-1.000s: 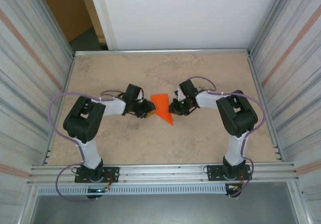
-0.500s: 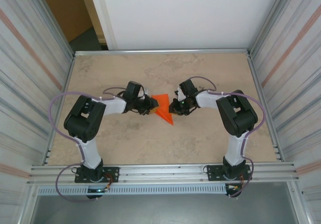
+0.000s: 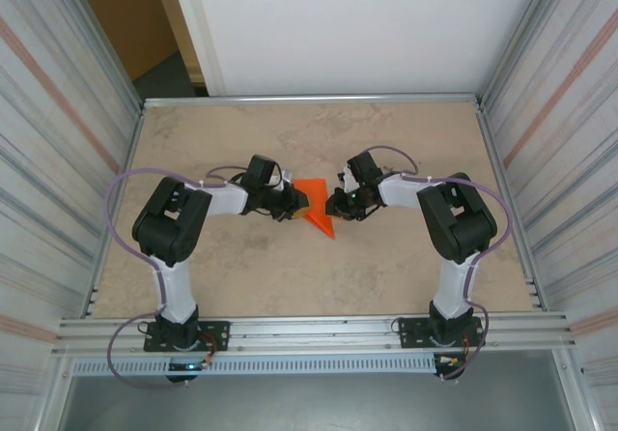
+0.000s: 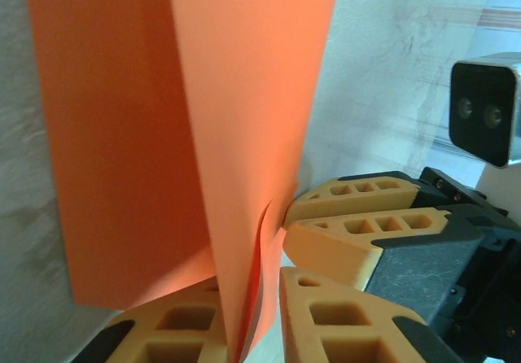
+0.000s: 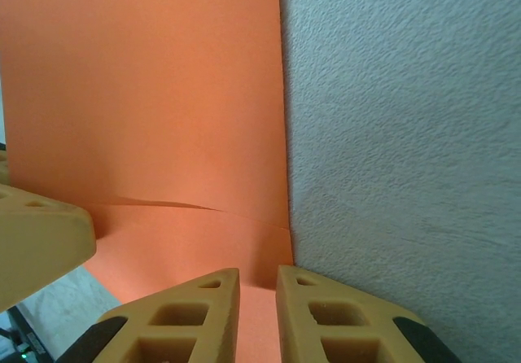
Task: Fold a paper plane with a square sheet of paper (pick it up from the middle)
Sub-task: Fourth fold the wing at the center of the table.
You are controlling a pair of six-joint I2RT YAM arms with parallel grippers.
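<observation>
The orange paper (image 3: 317,214) lies mid-table, folded into a pointed dart shape with its tip toward the near side. My left gripper (image 3: 293,203) is at its left edge. In the left wrist view the folded layers (image 4: 244,135) stand upright between that gripper's fingers (image 4: 251,282). They rest against one finger, with a slim gap to the other, so it is open. My right gripper (image 3: 335,205) meets the paper's right edge. Its fingers (image 4: 366,216) are slightly open at a curled flap. In the right wrist view the paper (image 5: 163,111) runs into the narrow slot of that gripper (image 5: 259,273).
The paper rests on a beige marbled tabletop (image 3: 386,141). Metal rails (image 3: 309,99) and ribbed walls bound it on all sides. The right arm's wrist camera (image 4: 484,111) sits close behind its fingers.
My left gripper has moved right, from just off the paper's left edge onto it, and the paper's left side has lifted. The right gripper has stayed in place.
</observation>
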